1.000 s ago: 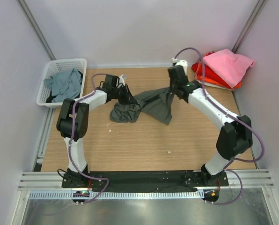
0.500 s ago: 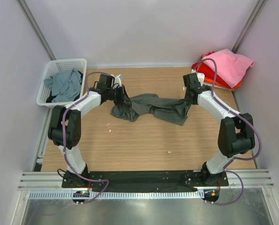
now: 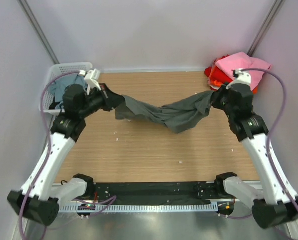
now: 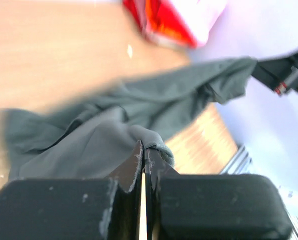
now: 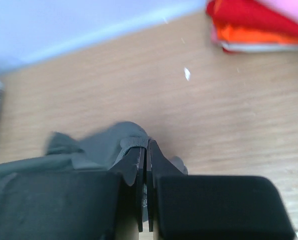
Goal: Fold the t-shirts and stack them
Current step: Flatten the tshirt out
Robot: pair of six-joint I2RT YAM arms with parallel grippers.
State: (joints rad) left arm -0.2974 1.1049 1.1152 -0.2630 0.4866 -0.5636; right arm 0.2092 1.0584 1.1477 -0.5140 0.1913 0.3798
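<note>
A dark charcoal-grey t-shirt [image 3: 164, 113] hangs stretched above the table between both grippers, sagging in the middle. My left gripper [image 3: 115, 100] is shut on its left edge; the left wrist view shows a hem of the shirt [image 4: 109, 145] pinched at the gripper's tips [image 4: 144, 149]. My right gripper [image 3: 212, 98] is shut on its right edge, with the shirt [image 5: 94, 145] nipped at the gripper's tips [image 5: 145, 145]. A pile of pink, red and orange t-shirts [image 3: 241, 70] lies at the back right. A teal-grey t-shirt [image 3: 60, 89] lies in the basket.
A white lattice basket [image 3: 51, 76] stands at the back left, on the table corner. The wooden table [image 3: 154, 150] has walls close on three sides. The folded pile also shows in the right wrist view [image 5: 259, 25] and in the left wrist view [image 4: 174, 20].
Both grippers have lifted and pulled apart, the left one to the left and the right one to the right. The charcoal shirt has gone from low across the table to a lifted span.
</note>
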